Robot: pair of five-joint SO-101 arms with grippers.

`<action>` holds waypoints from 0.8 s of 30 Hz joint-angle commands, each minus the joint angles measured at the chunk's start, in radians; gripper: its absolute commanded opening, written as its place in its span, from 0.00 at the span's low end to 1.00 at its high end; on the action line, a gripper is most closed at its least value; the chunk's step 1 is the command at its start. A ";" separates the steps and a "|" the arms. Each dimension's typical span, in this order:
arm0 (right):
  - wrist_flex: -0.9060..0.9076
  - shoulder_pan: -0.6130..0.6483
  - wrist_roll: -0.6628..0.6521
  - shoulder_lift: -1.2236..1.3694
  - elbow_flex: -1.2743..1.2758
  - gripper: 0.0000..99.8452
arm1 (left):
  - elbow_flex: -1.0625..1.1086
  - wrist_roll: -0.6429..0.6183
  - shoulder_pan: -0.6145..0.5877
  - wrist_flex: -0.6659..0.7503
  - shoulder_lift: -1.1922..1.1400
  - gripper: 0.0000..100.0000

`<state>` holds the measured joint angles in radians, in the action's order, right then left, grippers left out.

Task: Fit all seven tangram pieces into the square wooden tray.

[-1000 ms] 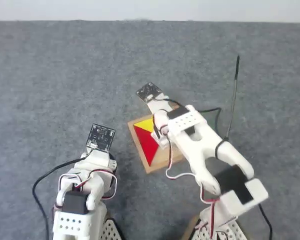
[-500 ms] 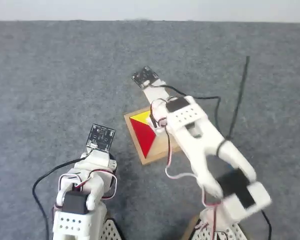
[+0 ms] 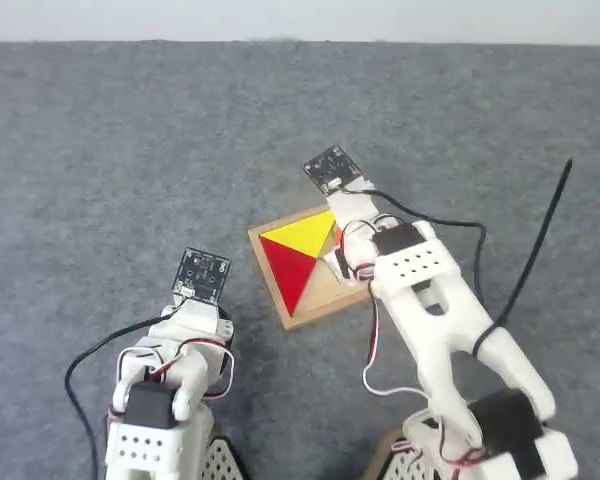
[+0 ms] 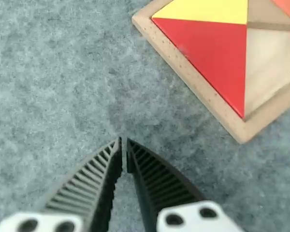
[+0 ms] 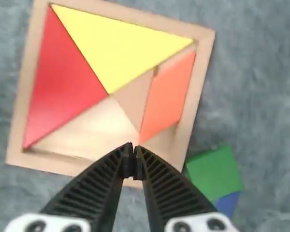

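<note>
High view: right fingers, closed empty, swung rightward uncovering tray; left fingers likewise closed.

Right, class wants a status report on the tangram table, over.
Left gripper shut over carpet. Right gripper shut above tray edge. Red piece, yellow piece, orange piece in; green piece, blue piece outside beside it. Nothing blocking.

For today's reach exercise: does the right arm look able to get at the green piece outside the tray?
Probably yes: the green piece lies uncovered on the carpet beside the tray, close to the right tool, which is shut.
</note>
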<state>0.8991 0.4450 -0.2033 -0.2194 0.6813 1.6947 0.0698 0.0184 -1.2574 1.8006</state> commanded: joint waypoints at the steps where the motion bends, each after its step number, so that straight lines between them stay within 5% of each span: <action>1: -0.024 -0.024 -0.011 0.071 -0.025 0.02 | -0.010 0.002 -0.002 -0.003 0.015 0.02; 12: -0.030 -0.030 -0.011 0.337 -0.244 0.02 | -0.010 0.002 -0.002 -0.003 0.015 0.02; 24: -0.030 -0.030 -0.011 0.349 -0.298 0.02 | -0.010 0.002 -0.002 -0.003 0.015 0.02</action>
<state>0.8807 0.4281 -0.2033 0.1565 0.4434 1.6947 0.0698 0.0184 -1.2574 1.8006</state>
